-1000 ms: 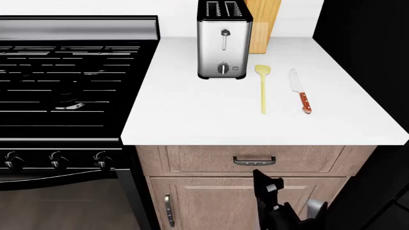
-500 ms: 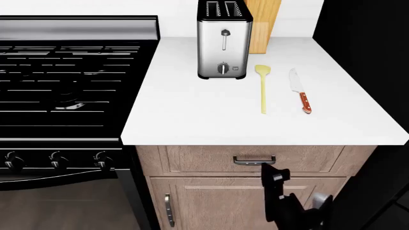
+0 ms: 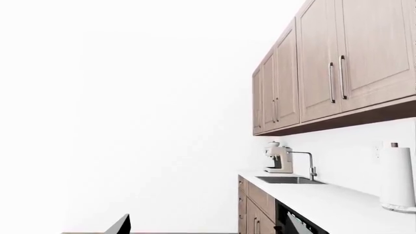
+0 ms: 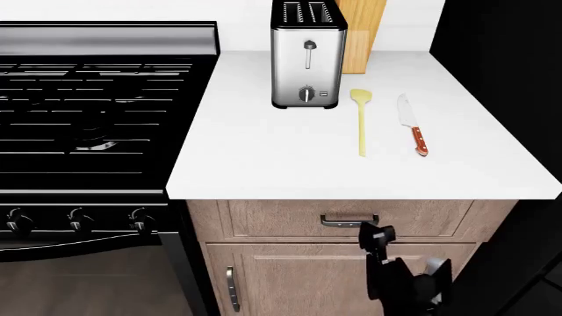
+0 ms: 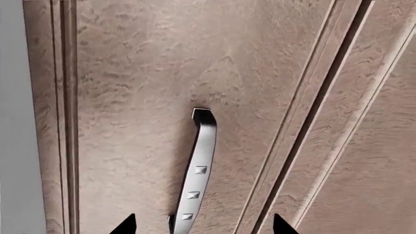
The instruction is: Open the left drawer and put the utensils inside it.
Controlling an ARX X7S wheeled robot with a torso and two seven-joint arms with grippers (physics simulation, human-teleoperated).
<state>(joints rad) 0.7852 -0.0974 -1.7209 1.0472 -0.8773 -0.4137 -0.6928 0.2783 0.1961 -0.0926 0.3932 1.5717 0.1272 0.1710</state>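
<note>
Wood-fronted and shut, the left drawer [image 4: 347, 218] sits under the white counter [image 4: 263, 158]. The right gripper [image 4: 378, 236] hangs just below the right end of its dark bar handle [image 4: 349, 220] — fingertips spread wide in the wrist view, gripping nothing. Up top, the spatula [image 4: 361, 122] and knife [image 4: 411, 123] lie side by side near the toaster [image 4: 306, 54]. Of the left gripper [image 3: 120, 226] both dark tips show — spread apart.
</note>
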